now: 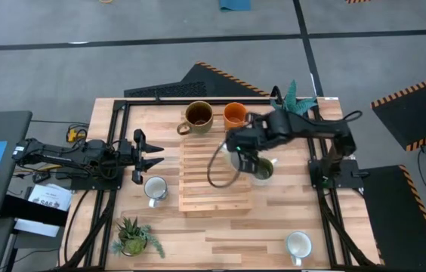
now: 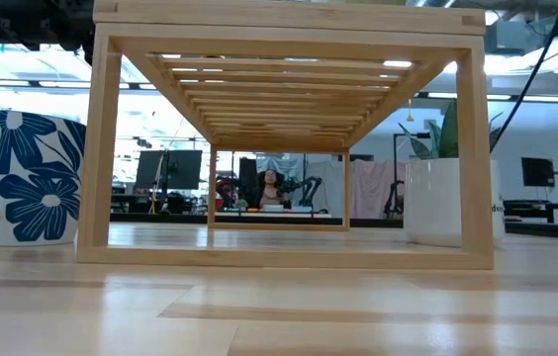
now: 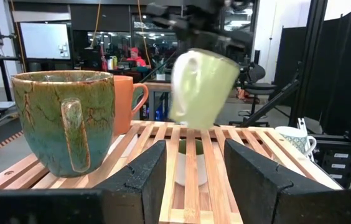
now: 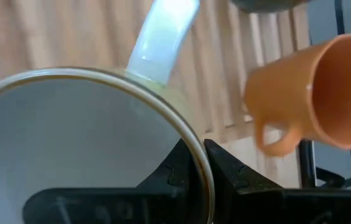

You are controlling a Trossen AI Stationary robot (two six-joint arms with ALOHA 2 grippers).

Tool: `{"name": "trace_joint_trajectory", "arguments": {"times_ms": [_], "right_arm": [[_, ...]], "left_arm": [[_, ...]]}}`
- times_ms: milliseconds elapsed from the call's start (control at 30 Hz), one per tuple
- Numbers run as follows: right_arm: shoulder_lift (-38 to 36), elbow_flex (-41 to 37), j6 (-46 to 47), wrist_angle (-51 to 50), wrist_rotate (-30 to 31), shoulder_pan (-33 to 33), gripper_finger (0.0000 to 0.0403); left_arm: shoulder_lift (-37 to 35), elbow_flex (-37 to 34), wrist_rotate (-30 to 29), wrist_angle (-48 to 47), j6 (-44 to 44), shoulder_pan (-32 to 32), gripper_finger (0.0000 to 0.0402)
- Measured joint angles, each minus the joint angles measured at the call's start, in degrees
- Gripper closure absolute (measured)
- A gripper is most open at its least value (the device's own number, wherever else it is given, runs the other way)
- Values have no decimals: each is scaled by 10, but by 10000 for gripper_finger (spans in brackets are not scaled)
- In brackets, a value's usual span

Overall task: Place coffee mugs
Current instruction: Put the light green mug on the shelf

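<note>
My right gripper (image 4: 198,165) is shut on a pale cream mug (image 3: 200,87) and hangs above the wooden slatted rack (image 1: 217,181), near its right edge. A green-brown mug (image 1: 198,115) and an orange mug (image 1: 235,114) stand on their bases at the rack's far end. Another white mug (image 1: 155,189) stands on the table left of the rack, and a third (image 1: 298,243) near the table's near right corner. My left gripper (image 1: 149,155) is open and waits level at the rack's left side, touching nothing. My right gripper holds the pale cream mug by its rim (image 4: 191,152), close beside the handle (image 4: 163,37). One finger is inside the mug and one outside. The fingers come from above. The mug is lifted clear of the rack and hangs tilted below them.
A white mug with a green inside stands at the rack's right edge, under the right gripper. Potted plants stand at the near left (image 1: 134,236) and the far right (image 1: 292,98). A blue-flowered mug (image 2: 32,178) shows left of the rack in the low view.
</note>
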Motion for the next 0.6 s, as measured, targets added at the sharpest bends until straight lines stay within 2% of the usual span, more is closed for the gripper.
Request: {"name": "trace_joint_trajectory", "arguments": {"times_ms": [400,600], "right_arm": [[14,0,-21,4,-4,-49,352],[17,1,-23,7,-4,-48,328]], "left_arm": [[0,0,0,-2,0,0,255],[0,0,0,-3,0,0,255]]}}
